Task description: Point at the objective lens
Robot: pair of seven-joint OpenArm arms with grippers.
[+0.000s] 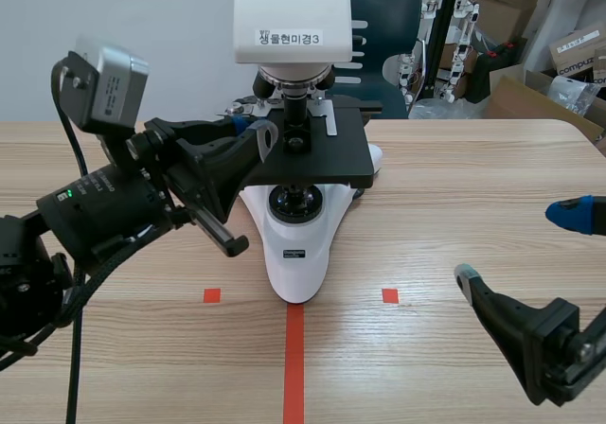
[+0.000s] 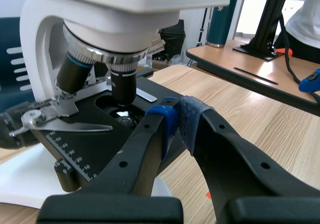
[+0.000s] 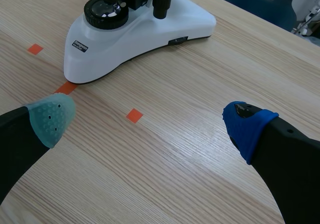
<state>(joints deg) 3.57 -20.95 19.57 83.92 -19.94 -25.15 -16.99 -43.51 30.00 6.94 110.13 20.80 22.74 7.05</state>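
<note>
A white microscope [image 1: 295, 244] stands at the table's middle on the red tape line. Its black objective lens [image 1: 294, 97] hangs under the white head, above the black stage [image 1: 322, 159]. My left gripper [image 1: 260, 138] is raised level with the stage's left edge, shut on nothing. In the left wrist view its blue pads meet [image 2: 177, 116] just in front of the stage [image 2: 95, 144], with the objective lens [image 2: 123, 86] a short way ahead and apart from them. My right gripper [image 1: 516, 244] is held up over the table at the right, open and empty [image 3: 148, 119], well clear of the microscope's base [image 3: 140, 39].
A second objective [image 2: 74, 74] hangs beside the first. A dark chair [image 1: 383, 26] stands behind the table and cardboard boxes [image 1: 530, 64] lie at the back right. Another table with a green bottle [image 2: 222, 19] and a person's white sleeve [image 2: 310, 19] lie beyond.
</note>
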